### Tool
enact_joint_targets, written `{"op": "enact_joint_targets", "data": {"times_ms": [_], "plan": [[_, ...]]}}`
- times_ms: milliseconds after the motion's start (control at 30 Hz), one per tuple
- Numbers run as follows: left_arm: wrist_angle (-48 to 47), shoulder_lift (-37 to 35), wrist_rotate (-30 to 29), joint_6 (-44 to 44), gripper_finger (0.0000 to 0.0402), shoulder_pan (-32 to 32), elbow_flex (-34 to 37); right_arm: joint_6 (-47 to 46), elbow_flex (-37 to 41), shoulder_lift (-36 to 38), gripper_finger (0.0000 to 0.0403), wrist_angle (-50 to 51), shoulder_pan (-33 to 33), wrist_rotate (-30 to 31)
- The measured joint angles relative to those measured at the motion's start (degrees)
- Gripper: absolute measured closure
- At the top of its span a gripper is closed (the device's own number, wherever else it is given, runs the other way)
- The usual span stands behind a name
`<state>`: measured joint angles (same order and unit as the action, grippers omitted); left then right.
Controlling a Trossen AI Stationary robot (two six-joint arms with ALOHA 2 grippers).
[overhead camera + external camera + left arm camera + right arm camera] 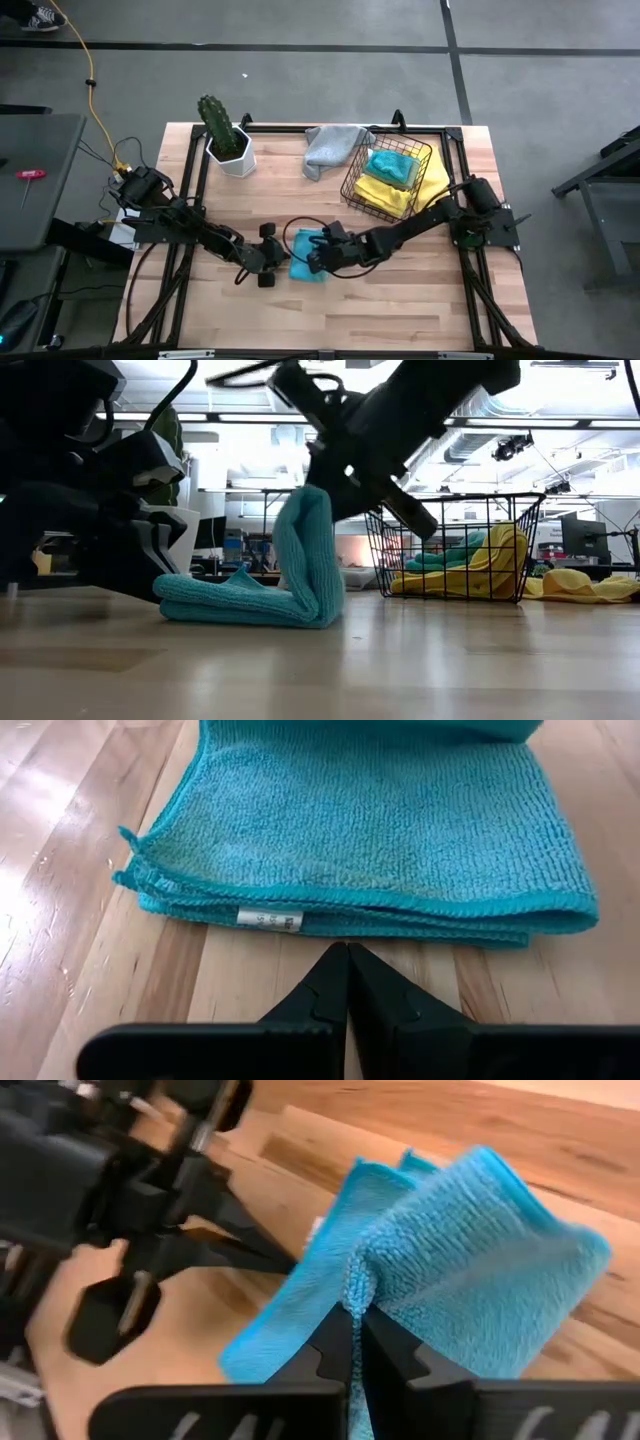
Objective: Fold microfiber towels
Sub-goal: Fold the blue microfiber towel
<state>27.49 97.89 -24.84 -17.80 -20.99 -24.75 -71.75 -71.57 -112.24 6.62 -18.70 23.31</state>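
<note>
A teal towel [306, 258] lies folded in several layers on the wooden table near its middle. One end of it stands up from the table in the low view [305, 550]. My right gripper [355, 1312] is shut on that raised end. My left gripper [347, 955] is shut and lies low on the table at the towel's other side, its tips just short of the layered edge with the white label [268, 920]. A grey towel [330, 148] lies on the table beside the black wire basket [352, 190]. The basket holds a teal towel [392, 166] and a yellow towel [385, 195]. My right gripper pinches the teal towel's raised end [372, 1270] between its two fingers, several layers bunched together. The fingers come slanting down from the table's right side. The pinched end stands lifted [308, 510], and the rest of the towel lies flat on the table [225, 603].
A white pot with a green cactus [228, 140] stands at the far left. The wire basket stands at the far right, with yellow cloth spilling out on its right side [435, 180]. Bare wood lies along the table's near edge [330, 320].
</note>
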Motion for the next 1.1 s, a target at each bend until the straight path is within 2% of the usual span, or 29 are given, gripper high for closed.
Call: {"op": "enact_joint_targets", "data": {"times_ms": [300,533,800,933,1100], "plan": [[0.51,0.04,0.24,-0.03,0.0401,-0.02,0.07,0.68,0.02,-2.44,0.0403,-7.88,0.86,0.18],[0.83,0.07,0.37,-0.92,0.0402,-0.02,0.07,1.41,0.04,-5.45,0.0403,-14.20,0.83,-2.67],[0.70,0.07,0.35,-1.05,0.0402,-0.02,0.07,5.31,0.04,-5.58,0.0399,-16.49,0.83,0.04],[0.72,0.07,0.35,-1.05,0.0402,-0.02,0.07,7.84,0.04,-5.58,0.0367,-17.68,0.83,-1.13],[0.72,0.07,0.23,-1.03,0.0402,-0.02,0.07,12.62,0.04,-5.60,0.0289,-17.51,0.83,-0.40]]}}
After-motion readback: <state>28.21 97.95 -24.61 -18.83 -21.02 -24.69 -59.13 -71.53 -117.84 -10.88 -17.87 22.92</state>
